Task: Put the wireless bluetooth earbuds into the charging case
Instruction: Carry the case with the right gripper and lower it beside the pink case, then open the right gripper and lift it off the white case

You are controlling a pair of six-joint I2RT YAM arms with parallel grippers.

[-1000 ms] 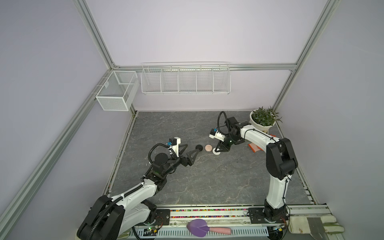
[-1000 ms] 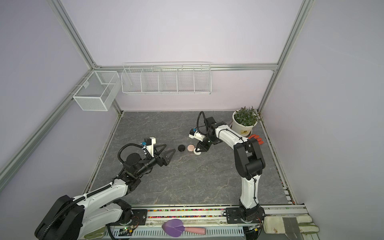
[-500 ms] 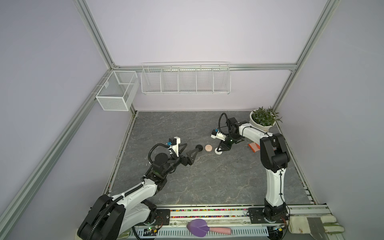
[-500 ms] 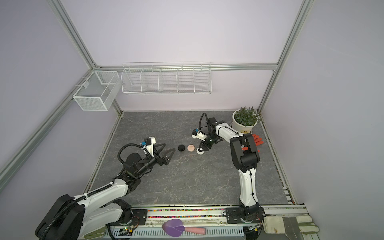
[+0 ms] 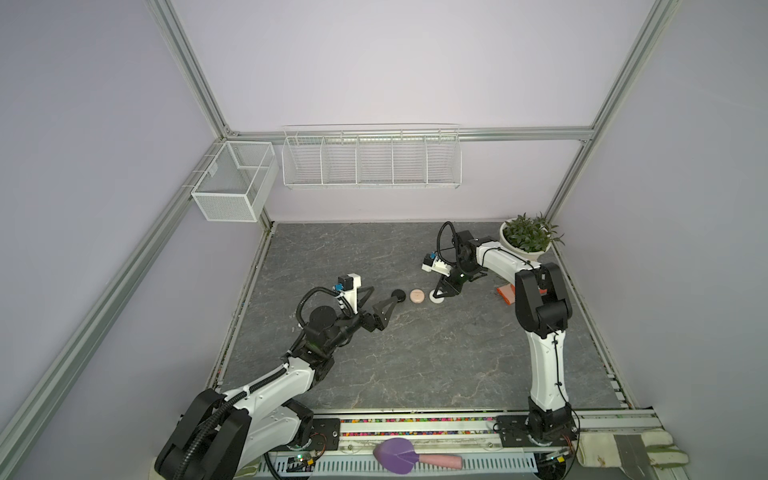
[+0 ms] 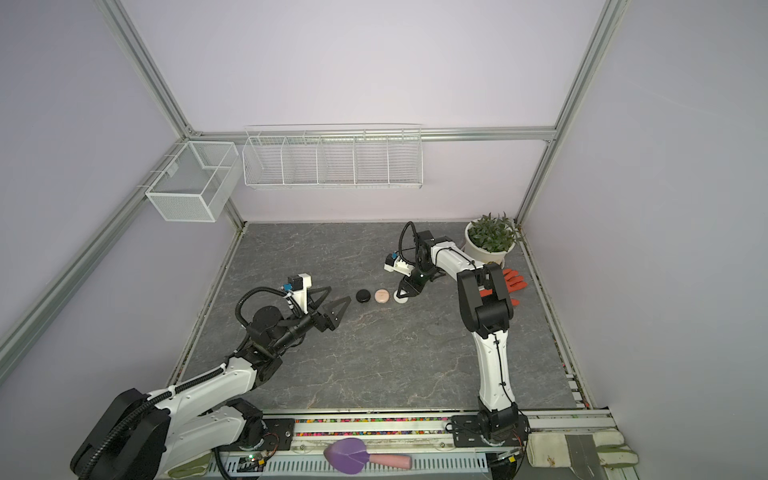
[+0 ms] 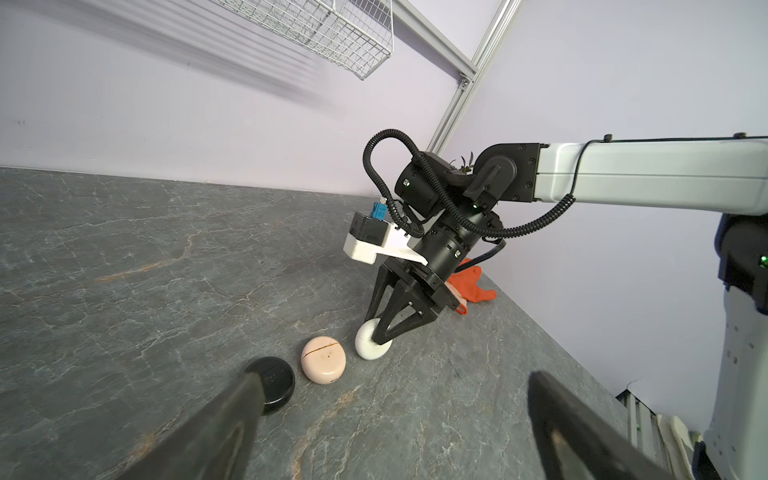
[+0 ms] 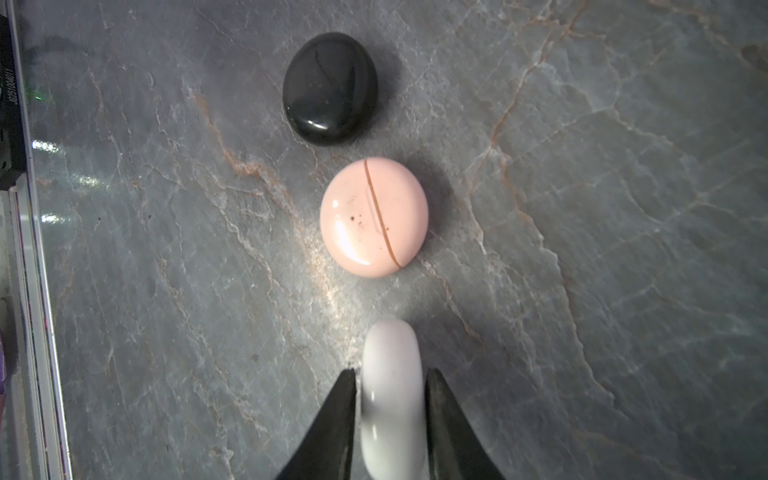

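I feared the glossy white round charging case (image 8: pixel 392 415), edge-up on the grey marbled bench (image 8: pixel 582 249) within my right pincer (image 8: pixel 391 370) (clamped or loose, I couldn't tell), would topple against the closed pink round case (image 8: pixel 374 216) just left; left pincer (image 6: pixel 340 292) gaped, earbuds unseen.

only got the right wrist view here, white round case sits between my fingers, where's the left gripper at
Observer: The left gripper is wide open, low over the grey stone table, pointing at the black round glossy case.
Operator: is it touching that case
Observer: In the left wrist view one finger is right beside it, but I cannot tell whether they touch.
Operator: is my white case off the table
Observer: No, the white round case seems to stand on its edge, with its lower rim on the table.
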